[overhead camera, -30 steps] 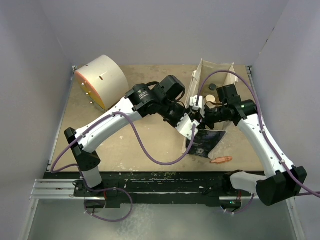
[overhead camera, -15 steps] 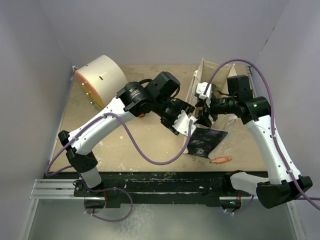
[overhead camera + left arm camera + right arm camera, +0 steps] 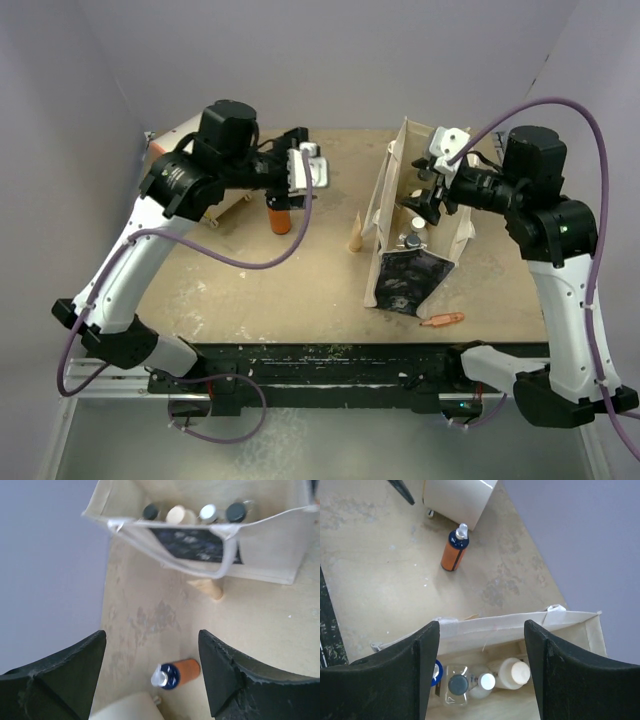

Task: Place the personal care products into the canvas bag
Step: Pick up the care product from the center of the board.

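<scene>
One orange bottle with a blue cap [image 3: 279,214] stands on the table left of centre. My left gripper [image 3: 306,168] hovers high above the table, open and empty. In the left wrist view this bottle [image 3: 178,674] shows on the table between the fingers. The canvas bag [image 3: 404,282] stands upright at centre right with its mouth open. My right gripper [image 3: 428,190] is open over that mouth, holding nothing. Inside the bag [image 3: 495,628] I see a blue cap [image 3: 436,673], a clear bottle with a black cap [image 3: 456,685], a silver bottle with a white cap [image 3: 487,681] and a cream-white bottle [image 3: 515,672].
A tan wooden cone [image 3: 354,235] stands between the orange bottle and the bag. A small orange stick [image 3: 441,320] lies near the front edge, right of the bag. The cream drum [image 3: 457,497] sits at the back left, close behind the bottle.
My left arm has pulled away from the bag to the back left and its gripper has opened. My right gripper has drawn back and up over the bag's mouth.
</scene>
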### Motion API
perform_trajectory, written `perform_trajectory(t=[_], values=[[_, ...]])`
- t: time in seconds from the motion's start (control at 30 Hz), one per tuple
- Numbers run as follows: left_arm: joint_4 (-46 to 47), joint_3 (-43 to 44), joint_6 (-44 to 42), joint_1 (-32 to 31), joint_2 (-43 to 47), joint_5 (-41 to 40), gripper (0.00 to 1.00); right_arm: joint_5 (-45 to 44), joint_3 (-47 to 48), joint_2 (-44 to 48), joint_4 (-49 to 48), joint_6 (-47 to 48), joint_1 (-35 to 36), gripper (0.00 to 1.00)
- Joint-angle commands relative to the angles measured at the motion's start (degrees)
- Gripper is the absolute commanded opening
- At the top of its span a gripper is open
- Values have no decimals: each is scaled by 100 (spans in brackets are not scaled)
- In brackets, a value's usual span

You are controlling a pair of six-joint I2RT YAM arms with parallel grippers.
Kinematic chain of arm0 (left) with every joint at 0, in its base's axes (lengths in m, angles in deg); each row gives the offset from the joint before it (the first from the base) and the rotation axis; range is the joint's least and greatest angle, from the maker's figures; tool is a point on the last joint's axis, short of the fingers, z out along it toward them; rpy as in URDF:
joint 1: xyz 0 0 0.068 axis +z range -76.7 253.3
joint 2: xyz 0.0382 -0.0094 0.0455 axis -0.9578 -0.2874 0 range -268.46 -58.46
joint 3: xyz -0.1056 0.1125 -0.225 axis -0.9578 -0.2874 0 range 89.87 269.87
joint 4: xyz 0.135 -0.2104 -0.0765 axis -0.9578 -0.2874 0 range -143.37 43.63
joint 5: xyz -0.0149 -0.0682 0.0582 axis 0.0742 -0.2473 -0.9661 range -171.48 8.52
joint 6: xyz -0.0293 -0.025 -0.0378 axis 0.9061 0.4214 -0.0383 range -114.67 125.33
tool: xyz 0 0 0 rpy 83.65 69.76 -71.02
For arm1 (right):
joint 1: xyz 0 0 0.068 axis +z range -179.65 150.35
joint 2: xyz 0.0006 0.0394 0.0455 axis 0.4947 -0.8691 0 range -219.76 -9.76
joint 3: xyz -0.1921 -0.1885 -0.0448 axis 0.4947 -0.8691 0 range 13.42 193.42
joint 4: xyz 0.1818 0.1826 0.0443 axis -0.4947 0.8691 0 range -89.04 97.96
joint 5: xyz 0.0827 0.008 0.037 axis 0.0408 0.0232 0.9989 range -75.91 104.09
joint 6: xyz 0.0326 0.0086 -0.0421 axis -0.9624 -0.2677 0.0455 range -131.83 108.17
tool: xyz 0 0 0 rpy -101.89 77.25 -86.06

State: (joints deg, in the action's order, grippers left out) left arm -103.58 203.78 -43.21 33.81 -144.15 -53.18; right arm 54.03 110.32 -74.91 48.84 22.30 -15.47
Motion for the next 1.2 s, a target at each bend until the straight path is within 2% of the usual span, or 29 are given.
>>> perform_trajectory(t=[0.0,0.13,0.3,0.63,0.83,0.97,1.17], values=[[1310,-784,1301,582,423,-677,79,57,270,-140,-223,-352,-20,70],[1653,-1270,1895,1090,500,-1002,79,207,286,-200,-188,-450,-20,70],[1510,-1476,2010,1495,115,-1213,80,219,250,-170,-131,-444,-20,70],[920,-1229,1447,1854,-953,-661,83,208,120,-26,-64,-432,-20,70],[604,-942,1112,1857,-1552,-715,84,180,41,15,-43,-407,-20,70],[417,-863,984,1867,-1835,-651,78,189,-17,37,-30,-367,-29,70],[408,-769,1006,1872,-2027,-674,57,224,-67,21,-37,-367,-29,71]])
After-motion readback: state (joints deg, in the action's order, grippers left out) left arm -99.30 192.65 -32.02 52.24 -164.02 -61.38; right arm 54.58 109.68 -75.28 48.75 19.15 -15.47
